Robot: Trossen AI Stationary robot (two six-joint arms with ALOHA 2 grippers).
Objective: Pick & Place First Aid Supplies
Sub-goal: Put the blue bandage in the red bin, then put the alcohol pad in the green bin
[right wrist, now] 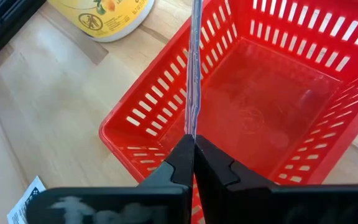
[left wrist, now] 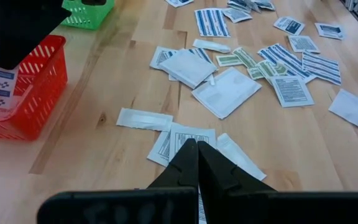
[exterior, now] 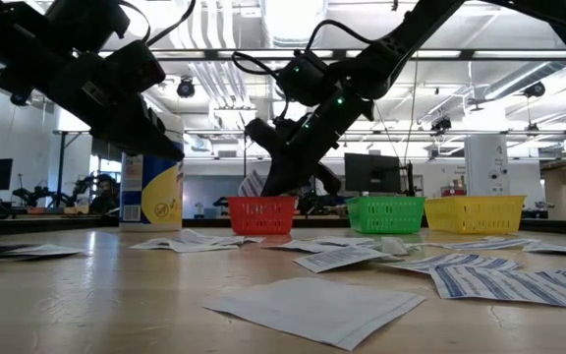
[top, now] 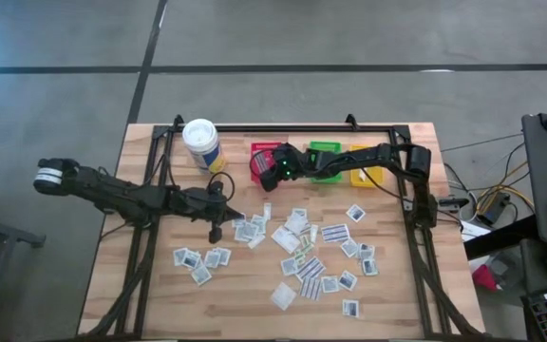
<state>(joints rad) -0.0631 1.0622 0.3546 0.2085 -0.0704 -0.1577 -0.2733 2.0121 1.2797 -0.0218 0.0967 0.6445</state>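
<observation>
Right wrist view: right tool (right wrist: 194, 149) pinches a thin flat packet (right wrist: 195, 68) over slatted red bin (right wrist: 142, 124).

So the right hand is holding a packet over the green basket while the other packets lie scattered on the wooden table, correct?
Not quite: it is the red basket, not the green one. The right wrist view shows the right hand pinching a thin packet edge-on, directly above the red basket's opening. The rest holds: the high view shows the other packets scattered over the wooden table.
</observation>
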